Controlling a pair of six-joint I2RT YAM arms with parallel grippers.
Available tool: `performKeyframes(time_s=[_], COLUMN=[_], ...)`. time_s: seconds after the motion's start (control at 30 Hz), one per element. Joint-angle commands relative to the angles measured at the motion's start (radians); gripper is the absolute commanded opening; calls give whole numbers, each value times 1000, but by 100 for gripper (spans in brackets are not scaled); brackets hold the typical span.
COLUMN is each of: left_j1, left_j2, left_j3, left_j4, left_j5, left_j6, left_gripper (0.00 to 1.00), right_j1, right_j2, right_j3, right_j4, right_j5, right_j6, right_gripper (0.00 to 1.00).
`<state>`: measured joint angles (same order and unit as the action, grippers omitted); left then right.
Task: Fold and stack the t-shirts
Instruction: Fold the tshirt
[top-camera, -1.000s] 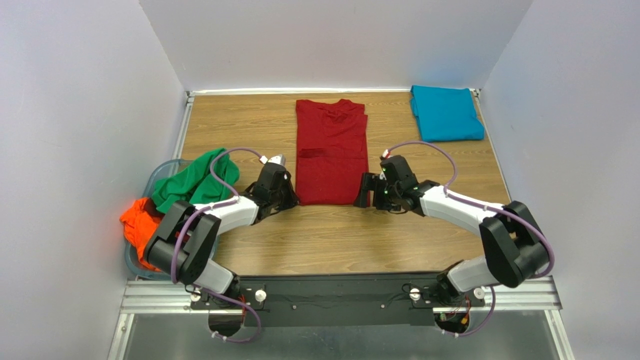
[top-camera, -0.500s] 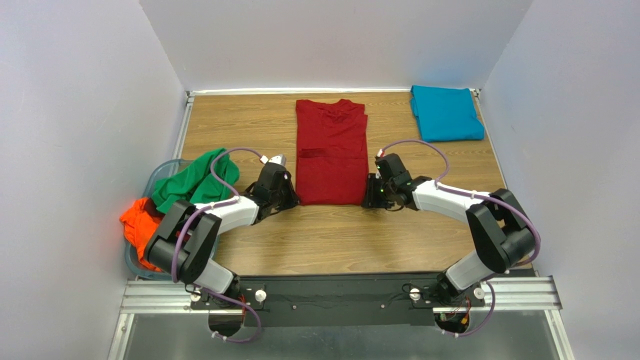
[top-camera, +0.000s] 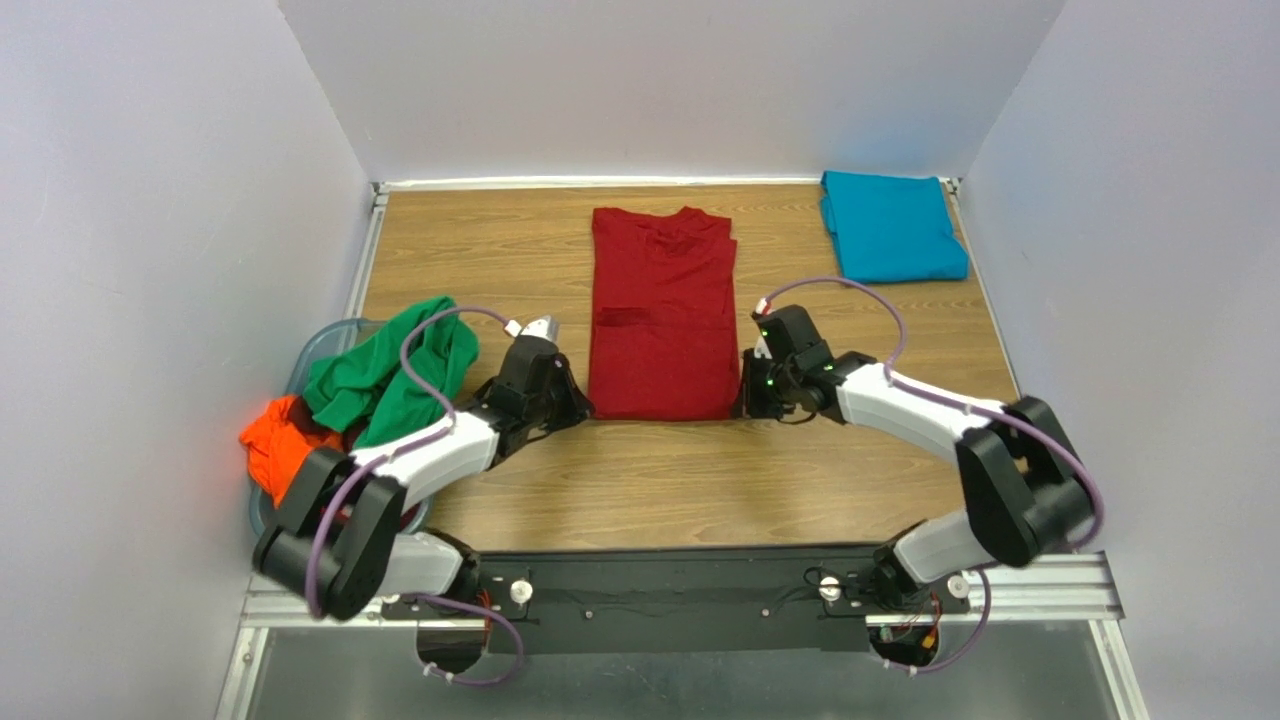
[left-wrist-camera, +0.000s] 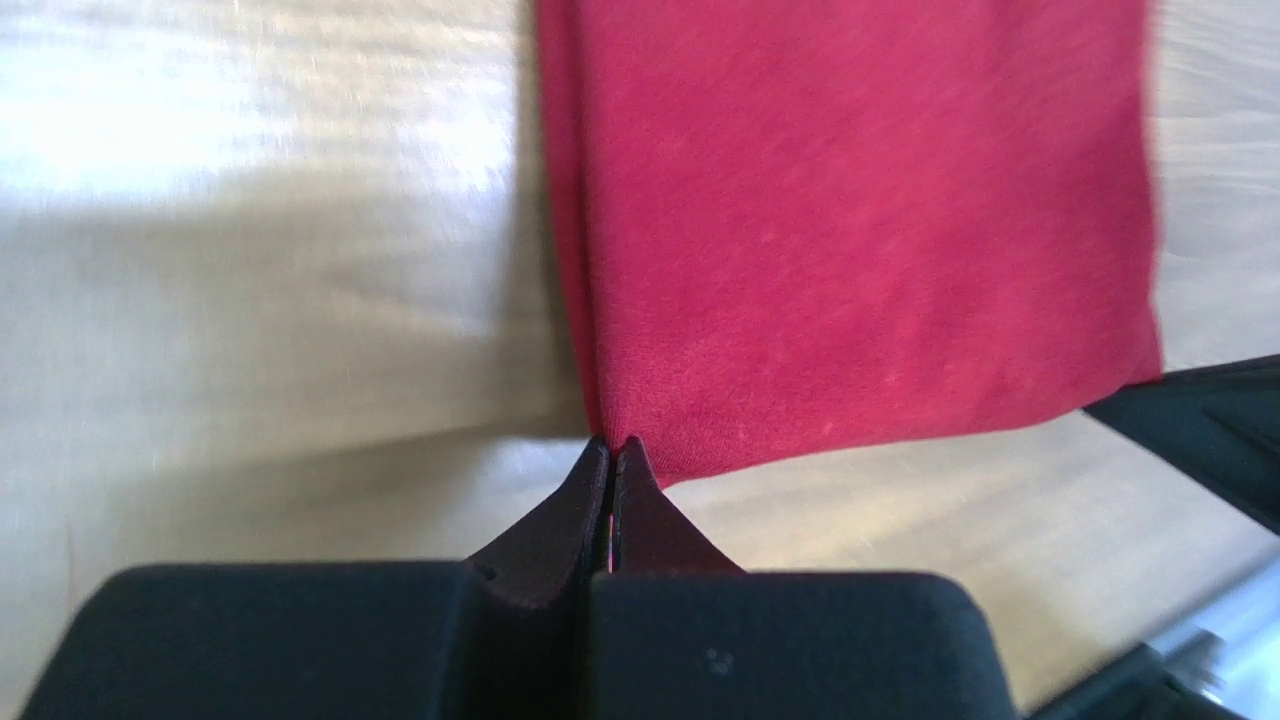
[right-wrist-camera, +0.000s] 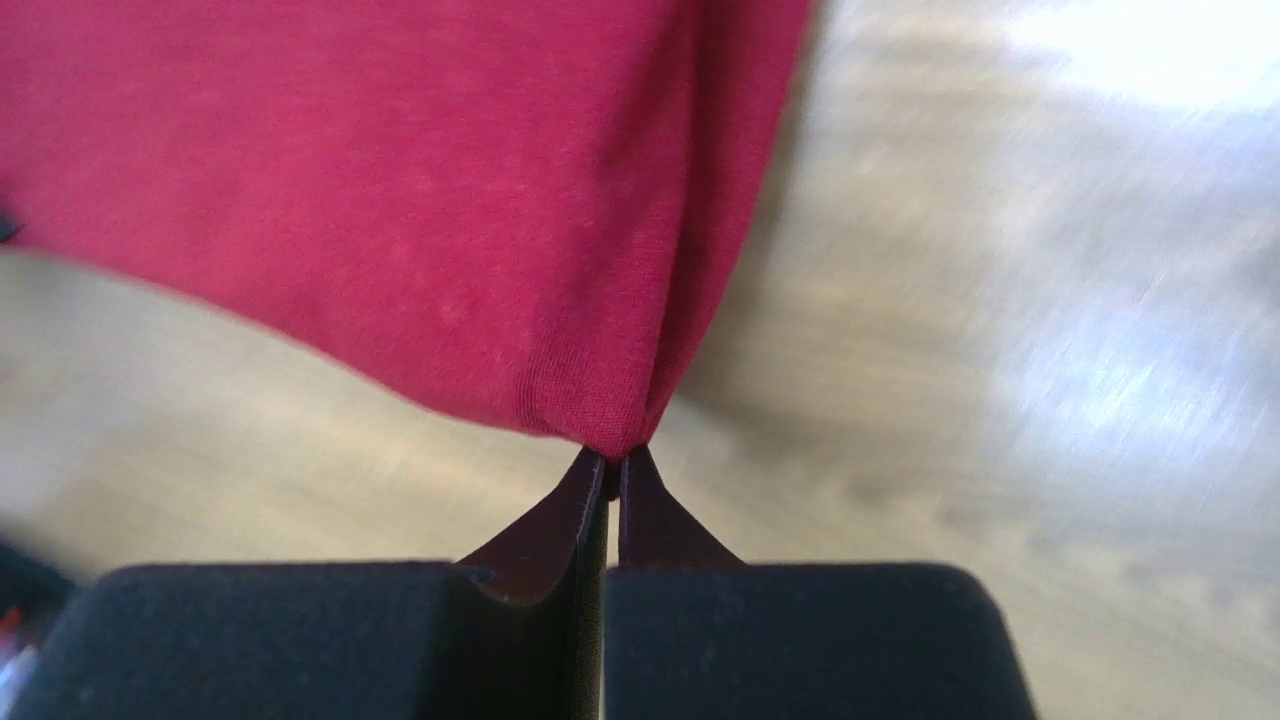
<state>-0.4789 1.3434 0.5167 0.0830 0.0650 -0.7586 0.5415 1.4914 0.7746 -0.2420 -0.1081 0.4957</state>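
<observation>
A dark red t-shirt (top-camera: 661, 315) lies on the wooden table as a long folded strip, collar at the far end. My left gripper (top-camera: 577, 402) is shut on its near left corner (left-wrist-camera: 609, 435). My right gripper (top-camera: 747, 393) is shut on its near right corner (right-wrist-camera: 613, 446), the cloth pinched between the fingertips. Both near corners look lifted a little off the wood. A folded teal-blue t-shirt (top-camera: 893, 225) lies at the far right. A green t-shirt (top-camera: 388, 375) and a bright orange t-shirt (top-camera: 278, 443) lie heaped on the left.
The green and orange shirts sit in a clear bin (top-camera: 313, 360) at the table's left edge. White walls close in the left, far and right sides. A metal rail (top-camera: 676, 593) with the arm bases runs along the near edge.
My right gripper shut on the shirt's near right corner. The left arm shifted slightly with its corner, and the shirt's near hem has drawn taut.
</observation>
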Motion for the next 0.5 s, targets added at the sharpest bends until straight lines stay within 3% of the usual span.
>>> performKeyframes(time_s=[0.0, 0.23, 0.47], left_j1=[-3, -13, -15], left_j2=[-171, -531, -837], left_j3=[-35, -17, 31], left_j4=[-104, -323, -396], left_j5=[50, -4, 7], left_j6=[-65, -134, -163], left_gripper=[0, 0, 0], right_j1=[12, 17, 20], right_j2=[-123, -348, -459], right_j3=[-15, 61, 138], right_j4=[-144, -374, -482], right_j5=[-142, -284, -439], right_j6=[-5, -20, -10], right_gripper=[7, 7, 7])
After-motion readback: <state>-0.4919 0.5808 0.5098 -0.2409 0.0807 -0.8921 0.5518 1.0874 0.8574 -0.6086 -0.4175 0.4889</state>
